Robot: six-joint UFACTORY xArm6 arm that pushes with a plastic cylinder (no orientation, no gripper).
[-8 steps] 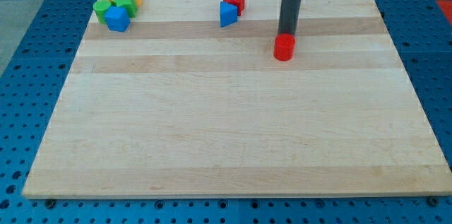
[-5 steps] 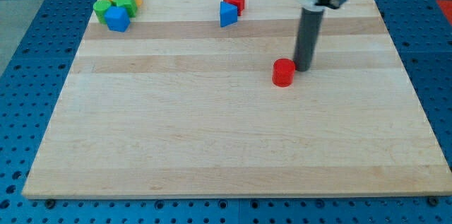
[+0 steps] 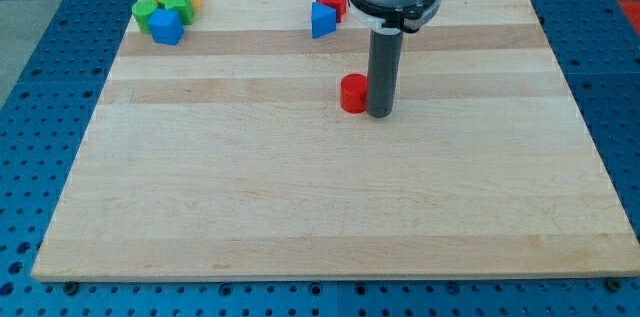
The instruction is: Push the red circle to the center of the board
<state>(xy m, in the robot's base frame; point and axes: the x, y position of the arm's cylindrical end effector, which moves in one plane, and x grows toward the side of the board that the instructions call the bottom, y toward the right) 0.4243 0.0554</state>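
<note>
Touching the red circle (image 3: 353,93) from the view's right, my tip (image 3: 379,114) holds nothing; its arm is cropped at the top. Pale wooden bench (image 3: 300,207), blue perforated surround (image 3: 40,87).

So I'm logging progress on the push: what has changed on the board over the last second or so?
The red circle slid toward the view's left and bottom, nearer the board's centre. My tip came round from the far side of the circle and now stands against its right side. The red and blue pair at the view's top and the corner cluster at top left stayed put.
</note>
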